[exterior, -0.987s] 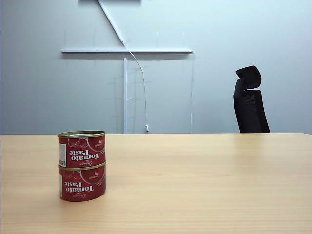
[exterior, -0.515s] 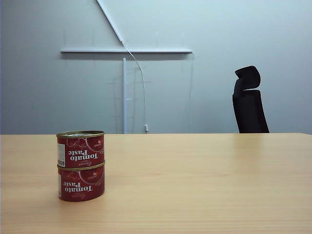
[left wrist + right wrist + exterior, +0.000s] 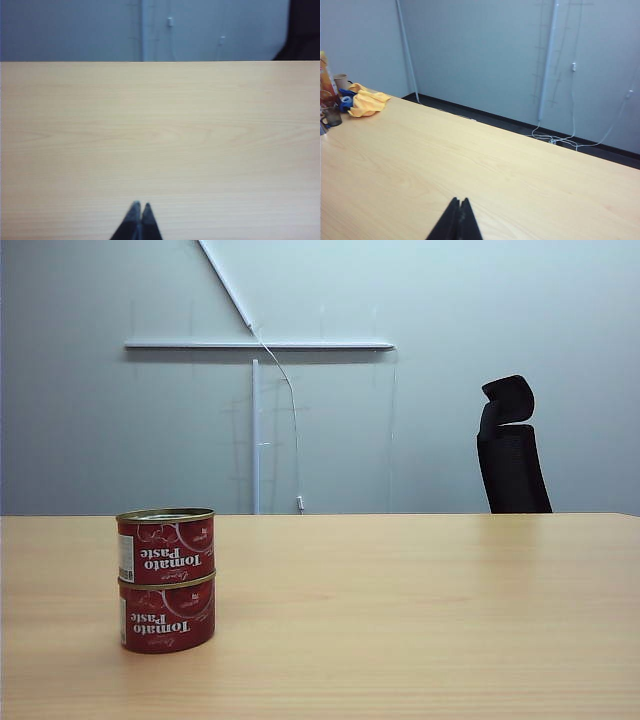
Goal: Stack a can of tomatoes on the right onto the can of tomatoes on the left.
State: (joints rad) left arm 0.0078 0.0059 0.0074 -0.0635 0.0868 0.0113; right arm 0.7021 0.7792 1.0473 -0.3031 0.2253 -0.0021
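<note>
Two red tomato paste cans stand stacked at the left of the table in the exterior view: the upper can (image 3: 166, 546) rests squarely on the lower can (image 3: 167, 615). Neither arm appears in that view. In the left wrist view my left gripper (image 3: 141, 205) is shut with nothing in it, over bare wood. My right gripper (image 3: 459, 200) is shut and empty too, above the tabletop. No can shows in either wrist view.
A wooden table (image 3: 400, 600) fills the foreground. A black chair (image 3: 512, 450) stands behind its far edge. In the right wrist view a yellow cloth (image 3: 366, 101), cups and other small items (image 3: 332, 100) sit at one table corner.
The stacked cans hold still; the exterior picture shifts very slightly. No arm enters that view.
</note>
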